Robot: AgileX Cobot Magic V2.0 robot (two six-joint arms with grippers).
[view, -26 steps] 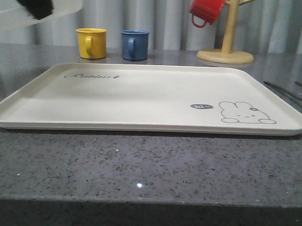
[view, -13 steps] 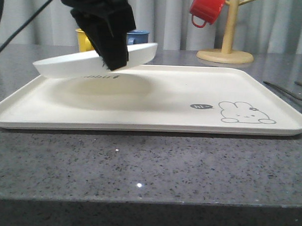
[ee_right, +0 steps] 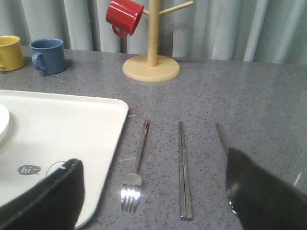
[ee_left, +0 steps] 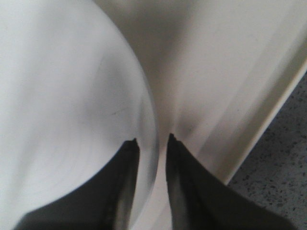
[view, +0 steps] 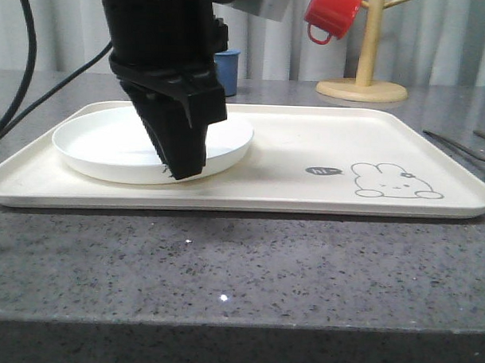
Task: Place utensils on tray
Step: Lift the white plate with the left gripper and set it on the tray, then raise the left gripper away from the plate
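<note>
On cream rimmed tray (view: pixel 324 136), round glossy plate (view: pixel 92 144), black left hand (view: pixel 181 173) releasing rim

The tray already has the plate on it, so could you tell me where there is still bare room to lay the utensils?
The tray is bare across its middle and right, from the plate to the rabbit drawing and the right rim. Its left part is crowded: the plate sits there with the left gripper opening at its rim. The fork and chopsticks lie on the counter beside that rim.

tray (view: pixel 324 136) | "hi~" in dark speech bubble (view: pixel 322 171) | beside rabbit drawing (view: pixel 395 182)
</note>
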